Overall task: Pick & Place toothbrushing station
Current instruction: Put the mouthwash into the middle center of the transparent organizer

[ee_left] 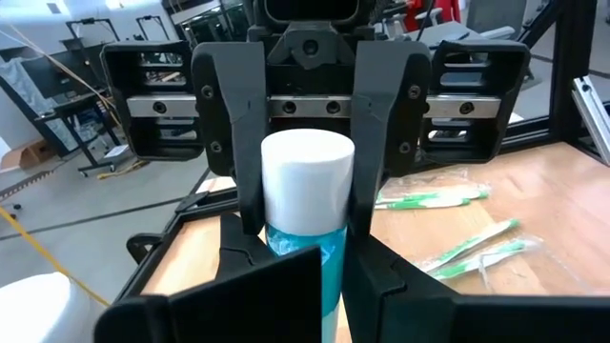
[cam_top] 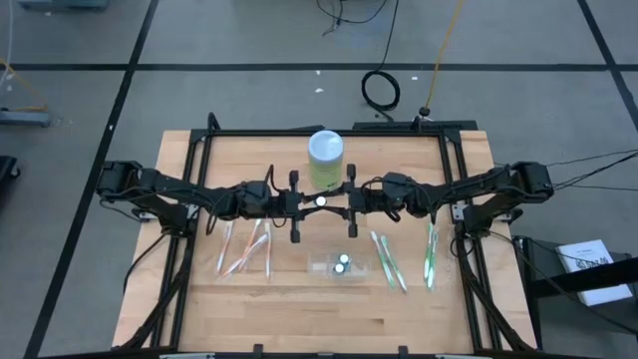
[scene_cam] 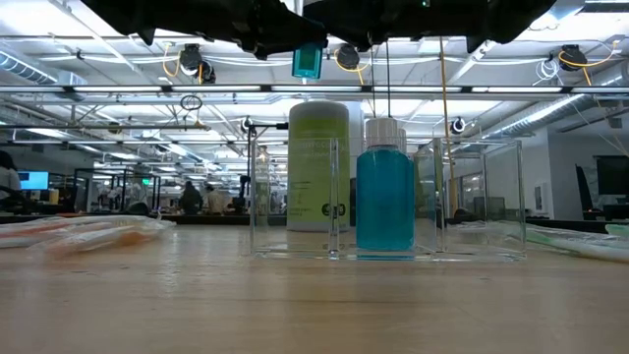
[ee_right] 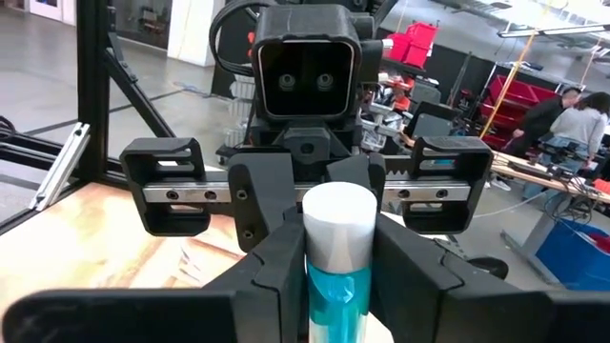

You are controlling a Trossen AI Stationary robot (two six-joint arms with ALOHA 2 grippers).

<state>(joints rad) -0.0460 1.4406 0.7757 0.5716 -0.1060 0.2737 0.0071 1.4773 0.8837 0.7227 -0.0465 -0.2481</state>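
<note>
Low view: clear box (scene_cam: 295, 197) holds a blue bottle (scene_cam: 384, 197); the right gripper (cam_top: 347, 202) pinches a second bottle (cam_top: 321, 201) above.

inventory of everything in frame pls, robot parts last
canister: 1, green, white lid, far middle of table
box: 1, clear, near middle
box bottles: 2, blue, white caps, inside box
held bottle: 1, blue, white cap, in the air at centre
orange toothbrushes: several, wrapped, left
green toothbrushes: several, wrapped, right
table: 1, wood
left gripper: jaws shut beside held bottle
right gripper: jaws around held bottle
</note>
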